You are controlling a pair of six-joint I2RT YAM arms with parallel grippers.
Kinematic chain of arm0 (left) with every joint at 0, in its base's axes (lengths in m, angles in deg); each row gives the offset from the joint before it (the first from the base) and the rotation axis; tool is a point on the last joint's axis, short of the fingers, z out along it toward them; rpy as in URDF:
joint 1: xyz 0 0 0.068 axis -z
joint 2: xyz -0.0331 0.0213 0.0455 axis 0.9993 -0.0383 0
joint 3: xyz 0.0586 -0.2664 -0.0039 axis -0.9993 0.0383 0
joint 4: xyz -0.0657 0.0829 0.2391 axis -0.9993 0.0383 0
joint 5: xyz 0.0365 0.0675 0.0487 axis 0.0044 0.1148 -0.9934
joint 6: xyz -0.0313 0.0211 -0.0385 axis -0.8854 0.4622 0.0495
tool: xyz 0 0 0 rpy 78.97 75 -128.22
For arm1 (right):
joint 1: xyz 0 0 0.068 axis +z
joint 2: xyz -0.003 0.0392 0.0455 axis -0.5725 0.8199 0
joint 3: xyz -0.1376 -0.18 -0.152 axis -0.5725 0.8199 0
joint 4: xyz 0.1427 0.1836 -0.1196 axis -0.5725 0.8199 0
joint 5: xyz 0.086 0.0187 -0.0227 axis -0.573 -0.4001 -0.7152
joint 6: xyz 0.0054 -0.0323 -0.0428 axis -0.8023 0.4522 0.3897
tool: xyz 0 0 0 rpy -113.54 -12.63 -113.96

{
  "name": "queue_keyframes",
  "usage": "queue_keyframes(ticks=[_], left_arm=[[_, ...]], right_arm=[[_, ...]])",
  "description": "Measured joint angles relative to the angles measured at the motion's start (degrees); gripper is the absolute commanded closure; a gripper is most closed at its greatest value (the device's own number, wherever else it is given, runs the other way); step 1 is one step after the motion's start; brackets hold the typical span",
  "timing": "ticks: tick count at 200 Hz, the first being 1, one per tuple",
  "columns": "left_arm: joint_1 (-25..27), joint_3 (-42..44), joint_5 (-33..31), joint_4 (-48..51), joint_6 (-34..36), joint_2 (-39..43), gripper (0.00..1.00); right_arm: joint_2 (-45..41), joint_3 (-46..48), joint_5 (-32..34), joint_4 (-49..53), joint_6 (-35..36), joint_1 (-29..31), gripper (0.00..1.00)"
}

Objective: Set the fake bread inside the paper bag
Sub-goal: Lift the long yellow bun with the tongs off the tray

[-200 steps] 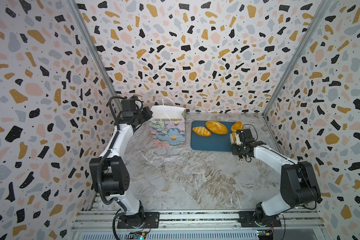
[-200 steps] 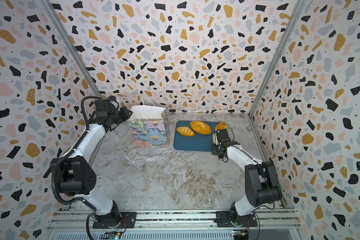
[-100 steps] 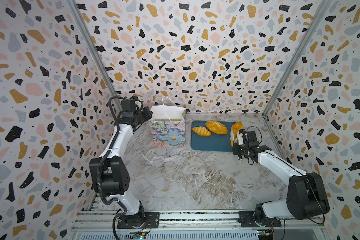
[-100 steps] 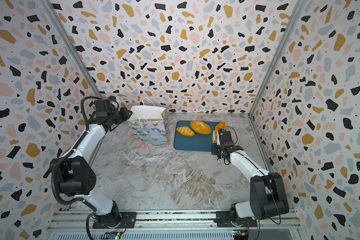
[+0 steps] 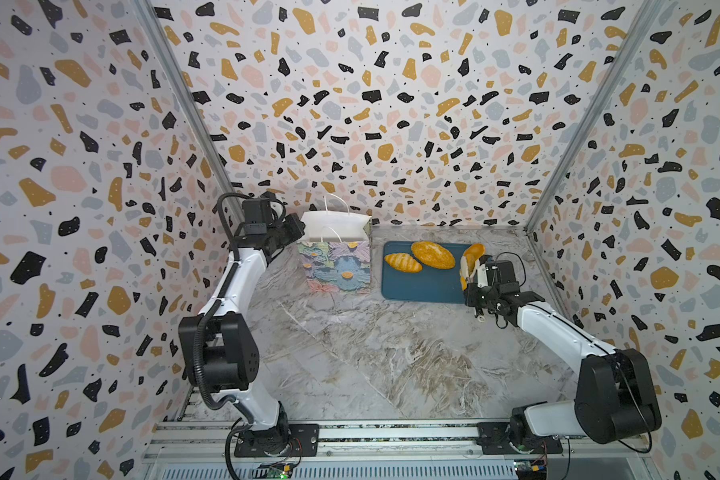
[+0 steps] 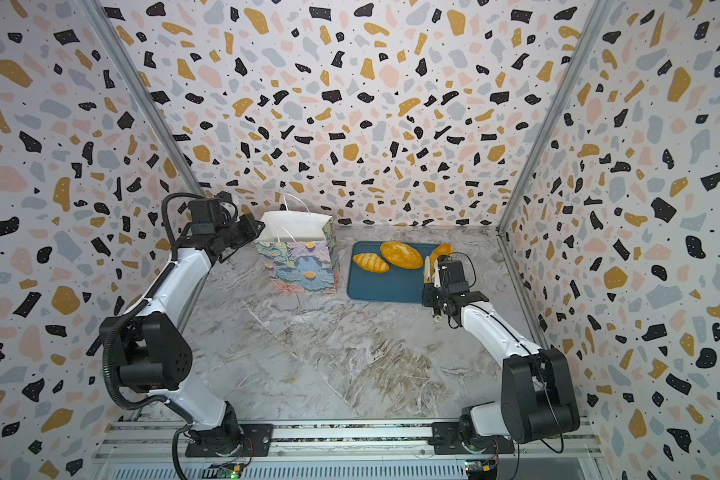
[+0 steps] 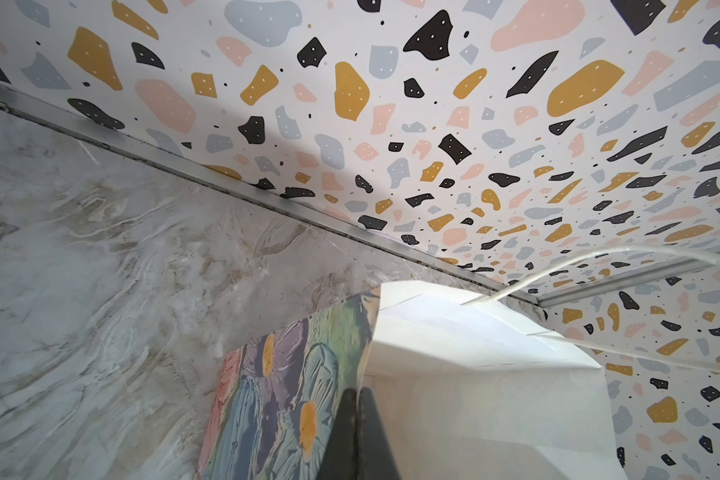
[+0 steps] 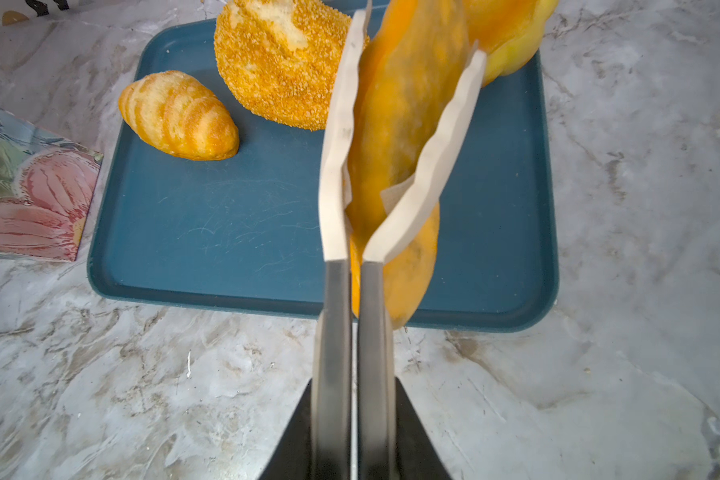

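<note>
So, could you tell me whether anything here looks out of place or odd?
Only the long roll: the right gripper holds it lengthwise, its pale fingers splaying apart around it. Nothing is spilled or damaged.

We can read no text, label, brand, number or sign in any view. The bag (image 5: 335, 266) carries only a flower print, the walls (image 5: 391, 104) only coloured flecks, and the tray (image 5: 416, 286) is plain teal.
</note>
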Motion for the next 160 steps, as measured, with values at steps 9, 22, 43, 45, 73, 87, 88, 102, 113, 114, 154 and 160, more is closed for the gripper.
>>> queue_keyframes(ticks=[9, 22, 43, 45, 73, 87, 88, 102, 113, 114, 154, 160], left_arm=[[0.0, 0.0, 0.0, 0.0, 0.0, 0.0, 1.0], [0.0, 0.0, 0.0, 0.0, 0.0, 0.0, 1.0], [0.0, 0.0, 0.02, 0.0, 0.0, 0.0, 1.0], [0.0, 0.0, 0.02, 0.0, 0.0, 0.0, 1.0], [0.0, 0.0, 0.02, 0.0, 0.0, 0.0, 1.0], [0.0, 0.0, 0.02, 0.0, -0.02, 0.0, 1.0], [0.0, 0.0, 0.02, 0.0, 0.0, 0.0, 1.0], [0.0, 0.0, 0.02, 0.0, 0.0, 0.0, 1.0], [0.0, 0.0, 0.02, -0.02, -0.02, 0.0, 1.0], [0.0, 0.0, 0.02, -0.02, 0.0, 0.0, 1.0], [0.0, 0.04, 0.02, -0.04, 0.0, 0.0, 1.0], [0.0, 0.07, 0.02, -0.07, -0.02, 0.0, 1.0]], right_arm=[[-0.39, 0.0, 0.02, -0.11, -0.33, 0.24, 0.81], [-1.36, -0.07, 0.07, -0.22, -0.76, 0.66, 0.81], [-3.41, -0.13, 0.11, -0.63, -1.25, 1.75, 0.81], [-3.63, -0.15, 0.09, -0.68, -1.36, 1.86, 0.81], [-5.55, -0.37, 0.11, -1.33, -1.99, 3.28, 0.81], [-6.03, -0.42, 0.11, -1.66, -2.27, 3.96, 0.81], [-6.08, -0.42, 0.11, -1.7, -2.27, 4.04, 0.81], [-6.29, -0.44, 0.09, -2.05, -2.69, 4.74, 0.81], [-6.4, -0.46, 0.07, -2.32, -2.86, 5.33, 0.81], [-6.4, -0.48, 0.07, -2.34, -2.89, 5.4, 0.81], [-6.6, -1.16, 0.04, -3.23, -3.3, 7.52, 0.81], [-6.6, -1.27, 0.04, -3.43, -3.34, 7.74, 0.81]])
